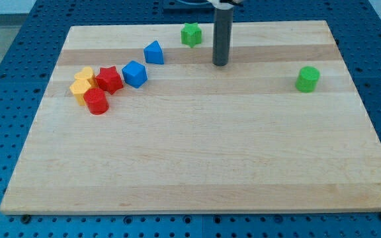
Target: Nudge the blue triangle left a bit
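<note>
Dark rod, my tip (pixel 220 63) planted on the wooden board (pixel 197 158), touching nothing. Well right of blue triangle (pixel 154 52), near green star (pixel 191 34). Rod's upper end cut off at top.

Small blue triangle (pixel 154 52), sitting flat on the wooden worktop (pixel 197 158), near the view's top and left of the middle, pointy end up toward the view's top, nothing touching it, bright and whole

My tip (pixel 220 63) rests well right of the blue triangle (pixel 154 52), below the green star (pixel 191 34).
</note>
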You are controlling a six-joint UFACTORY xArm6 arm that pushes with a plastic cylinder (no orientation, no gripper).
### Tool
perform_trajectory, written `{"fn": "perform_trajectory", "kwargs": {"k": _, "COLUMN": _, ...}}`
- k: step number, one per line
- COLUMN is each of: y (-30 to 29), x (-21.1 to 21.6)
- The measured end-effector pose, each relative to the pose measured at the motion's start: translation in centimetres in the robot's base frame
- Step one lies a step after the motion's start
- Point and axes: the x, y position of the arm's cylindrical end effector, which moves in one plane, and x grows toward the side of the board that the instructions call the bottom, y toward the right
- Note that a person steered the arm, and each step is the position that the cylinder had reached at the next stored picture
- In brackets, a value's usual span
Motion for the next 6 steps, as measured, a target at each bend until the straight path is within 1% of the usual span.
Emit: {"fn": "perform_trajectory", "kwargs": {"k": 6, "y": -13.8, "x": -5.9}}
